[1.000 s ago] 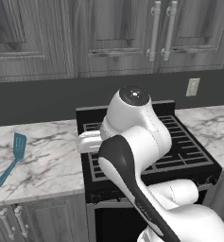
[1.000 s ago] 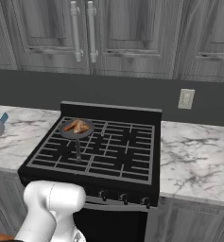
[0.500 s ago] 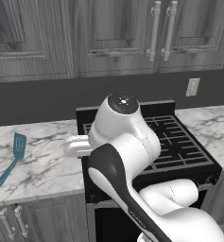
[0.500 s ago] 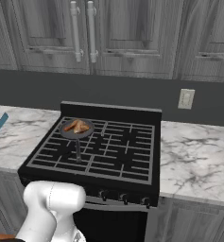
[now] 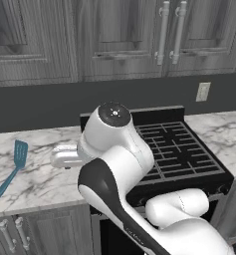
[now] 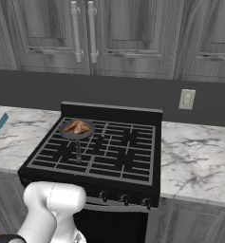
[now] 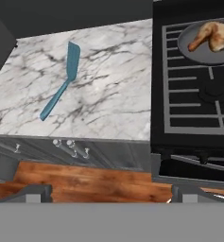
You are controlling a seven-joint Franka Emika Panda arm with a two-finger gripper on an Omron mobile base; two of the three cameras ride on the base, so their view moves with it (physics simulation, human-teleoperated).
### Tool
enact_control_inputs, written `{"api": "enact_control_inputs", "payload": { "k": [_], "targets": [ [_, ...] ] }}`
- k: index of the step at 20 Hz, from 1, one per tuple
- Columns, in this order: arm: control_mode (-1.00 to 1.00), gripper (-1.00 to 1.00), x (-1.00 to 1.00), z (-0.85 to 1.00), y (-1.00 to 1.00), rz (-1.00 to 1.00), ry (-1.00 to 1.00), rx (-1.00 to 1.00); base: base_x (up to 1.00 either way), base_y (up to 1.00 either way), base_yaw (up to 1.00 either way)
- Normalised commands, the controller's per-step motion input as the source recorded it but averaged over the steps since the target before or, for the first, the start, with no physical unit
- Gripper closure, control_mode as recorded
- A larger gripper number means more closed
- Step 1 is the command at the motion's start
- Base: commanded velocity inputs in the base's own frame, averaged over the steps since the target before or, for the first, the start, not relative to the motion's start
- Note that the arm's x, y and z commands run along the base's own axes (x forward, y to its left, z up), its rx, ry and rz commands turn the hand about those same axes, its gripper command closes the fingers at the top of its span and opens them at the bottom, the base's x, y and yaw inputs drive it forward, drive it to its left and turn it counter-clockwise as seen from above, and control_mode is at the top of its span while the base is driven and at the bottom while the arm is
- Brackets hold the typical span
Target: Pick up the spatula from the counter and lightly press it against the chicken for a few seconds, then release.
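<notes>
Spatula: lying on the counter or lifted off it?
Lying flat. The spatula rests on the counter beside the stove, with nothing gripping it.

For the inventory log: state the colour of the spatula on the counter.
Teal blue, blade and handle alike; the spatula shows best in the hand view.

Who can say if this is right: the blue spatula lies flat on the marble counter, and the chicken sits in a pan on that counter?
One point is wrong. The blue spatula lies flat on the marble counter, but the chicken sits in a pan on the stove, as the hand view shows.
</notes>
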Motion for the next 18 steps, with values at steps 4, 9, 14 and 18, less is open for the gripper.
{"api": "enact_control_inputs", "payload": {
  "k": [4,9,14,18],
  "targets": [
    [-1.00,-1.00,0.01,-0.04,0.32,0.00,0.00,0.02,0.00,0.00,0.00],
    [-1.00,-1.00,0.12,-0.14,0.31,0.00,0.00,0.04,0.00,0.00,0.00],
    [-1.00,-1.00,0.13,-0.14,0.31,0.00,0.00,0.01,0.00,0.00,0.00],
    [-1.00,-1.00,0.14,-0.11,0.19,0.00,0.00,0.02,0.00,0.00,0.00]
  ]
}}
